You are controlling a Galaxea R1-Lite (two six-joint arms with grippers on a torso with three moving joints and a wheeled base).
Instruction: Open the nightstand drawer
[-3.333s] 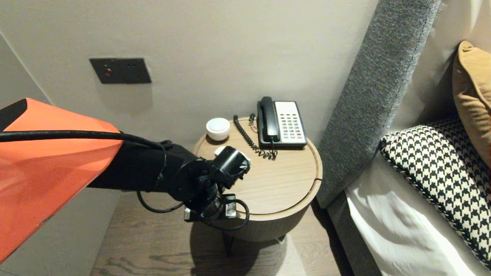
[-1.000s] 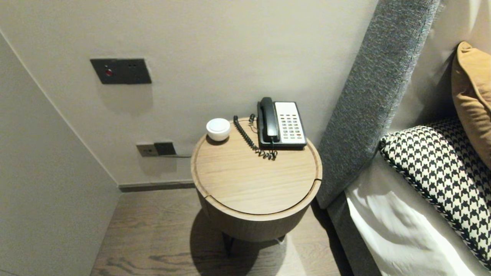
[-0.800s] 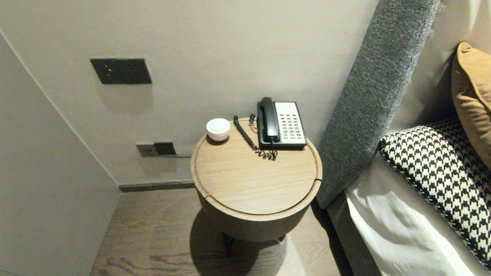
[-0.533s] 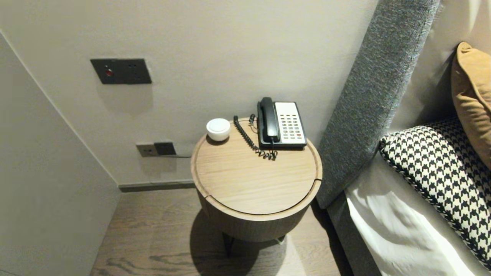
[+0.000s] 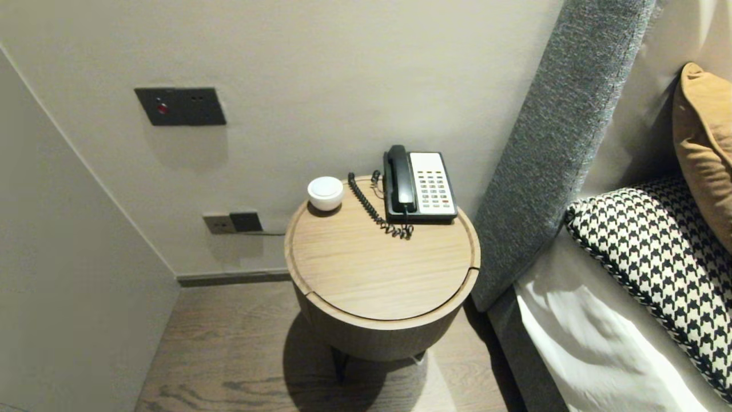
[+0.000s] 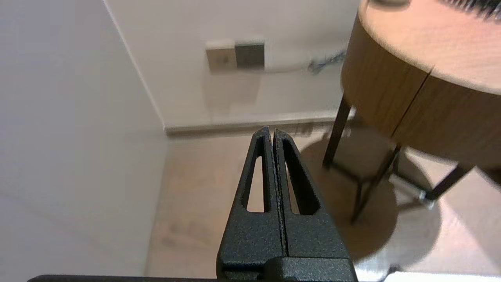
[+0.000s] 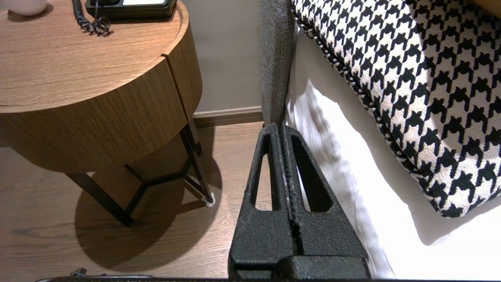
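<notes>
Neither arm shows in the head view; both hang low beside the bench (image 5: pixel 377 280). The left end effector (image 6: pixel 271 133) is pressed fully shut on nothing, pointing nearly level toward the wall, with the bench at about two o'clock from it and a wall socket (image 6: pixel 235 56) near twelve. The right end effector (image 7: pixel 282 128) is likewise closed and empty, aimed at the foot of the grey headboard (image 7: pixel 277 58), with the bench at ten o'clock and the white sheet (image 7: pixel 344 164) at two. Parked like this, each tip is best held apart from the bench's dark legs and from the headboard. In my judgement, any reach onto the top should rise above the rim first and come in over the bare front half. On that top the telephone (image 5: pixel 420 186) sits at one o'clock, its coiled cord (image 5: pixel 372 209) at twelve and a white dish (image 5: pixel 325 193) at eleven. Whether the dish holds anything cannot be told. The right wrist view cuts off the telephone, and the left wrist view shows the bench top only as a smear.
</notes>
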